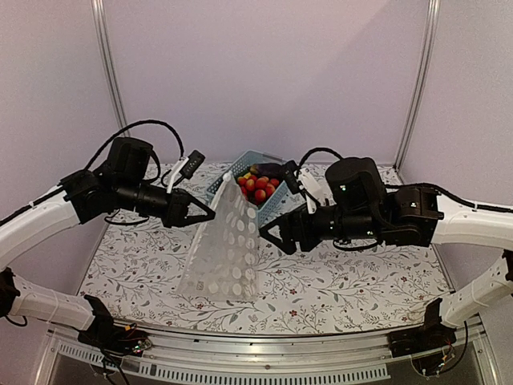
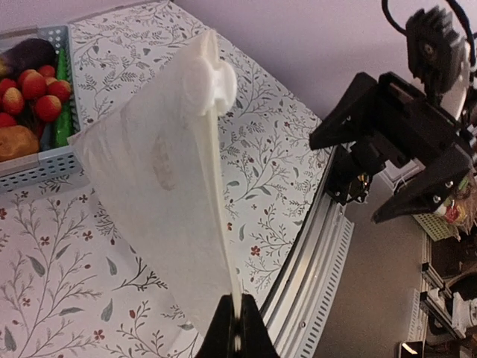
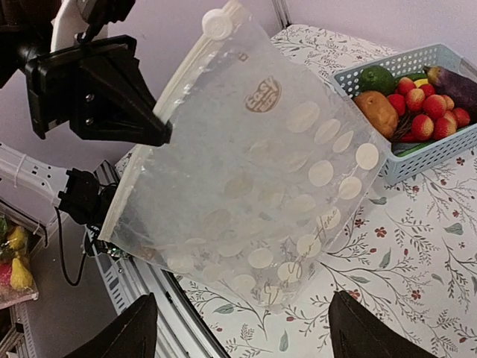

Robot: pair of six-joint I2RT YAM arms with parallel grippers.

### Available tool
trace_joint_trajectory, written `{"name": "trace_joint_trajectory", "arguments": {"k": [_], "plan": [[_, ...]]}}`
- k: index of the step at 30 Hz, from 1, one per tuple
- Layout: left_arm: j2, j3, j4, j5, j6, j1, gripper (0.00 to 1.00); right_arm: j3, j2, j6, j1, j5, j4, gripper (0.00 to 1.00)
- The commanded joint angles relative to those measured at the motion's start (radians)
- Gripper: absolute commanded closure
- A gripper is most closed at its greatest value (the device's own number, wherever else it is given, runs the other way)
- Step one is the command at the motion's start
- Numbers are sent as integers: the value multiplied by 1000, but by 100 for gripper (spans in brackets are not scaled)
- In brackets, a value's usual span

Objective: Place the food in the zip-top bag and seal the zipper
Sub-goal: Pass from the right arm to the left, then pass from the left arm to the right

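Lying in light-blue basket [image 3: 428, 158]: food [image 3: 421, 123]

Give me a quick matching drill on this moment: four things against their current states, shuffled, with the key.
1. zip-top bag
2. food
3. left gripper
4. right gripper

A. open, holding nothing
B. lying in the blue basket
C. pinched shut on the bag's edge
D. dangling, held by one edge

Pairs: 1-D, 2-B, 3-C, 4-A
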Motion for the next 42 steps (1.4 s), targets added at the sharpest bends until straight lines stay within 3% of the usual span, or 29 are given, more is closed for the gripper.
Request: {"name": "trace_joint_trajectory", "arguments": {"k": [1, 5, 12, 16, 21, 26, 39, 42], "plan": [[38, 88, -135, 66, 206, -87, 100, 13, -65, -67, -51, 32, -124, 18], [64, 144, -179, 82, 294, -164, 100, 31, -96, -93, -76, -5, -184, 11], [71, 96, -185, 182, 375, -171, 100, 63, -139, -123, -79, -145, -272, 8], [76, 71, -187, 215, 369, -194, 100, 106, -144, -146, -79, -249, -291, 16], [88, 76, -198, 269, 375, -242, 100, 168, -118, -231, -79, -311, -299, 17], [84, 78, -200, 292, 378, -254, 100, 224, -52, -296, -79, -373, -295, 30], [75, 79, -198, 334, 372, -256, 100, 265, 44, -304, -79, -538, -292, 45], [77, 77, -198, 330, 371, -256, 100, 273, 58, -302, -79, -553, -294, 58]]}}
